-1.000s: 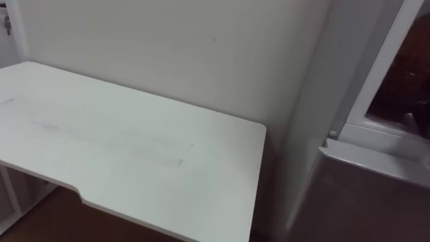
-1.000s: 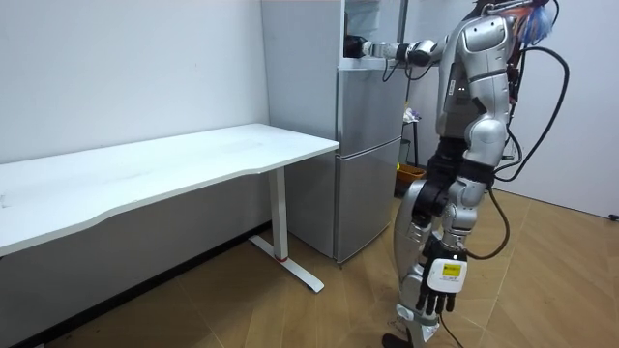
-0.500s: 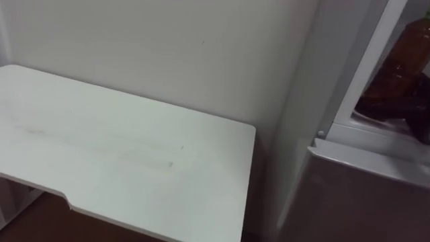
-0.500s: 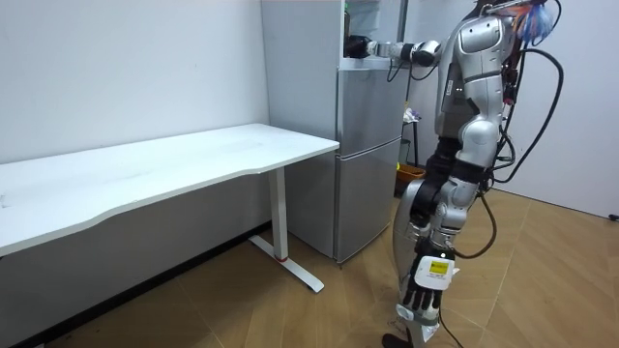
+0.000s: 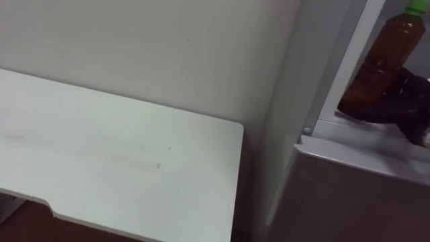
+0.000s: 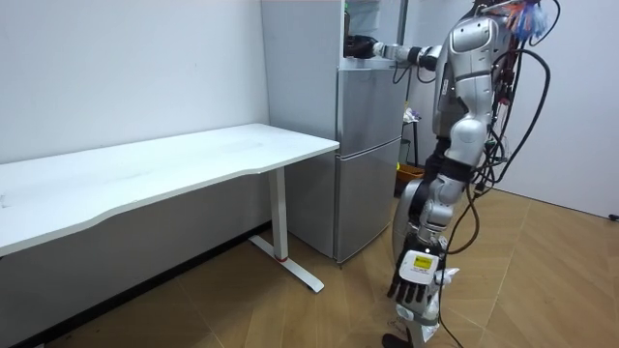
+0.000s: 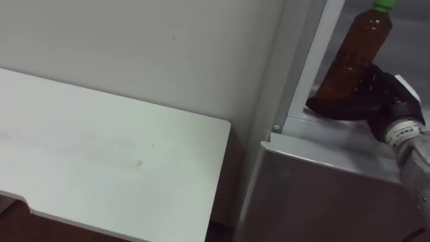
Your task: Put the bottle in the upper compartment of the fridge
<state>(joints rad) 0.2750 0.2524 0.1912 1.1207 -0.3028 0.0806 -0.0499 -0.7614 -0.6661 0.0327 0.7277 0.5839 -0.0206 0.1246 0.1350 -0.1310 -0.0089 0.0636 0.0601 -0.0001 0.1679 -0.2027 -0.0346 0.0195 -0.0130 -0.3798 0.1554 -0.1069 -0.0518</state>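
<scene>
At upper right, inside the upper fridge compartment's [image 7: 410, 37] front edge, right hand open beside the brown bottle's lower part, not gripping it; dangling left hand [image 6: 414, 290] slack-fingered over open floor [image 6: 290, 309], lower centre of room view

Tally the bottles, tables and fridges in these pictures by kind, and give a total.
Brown plastic bottle with a green cap: 1
White rectangular table: 1
Grey metal fridge: 1
Total: 3
</scene>
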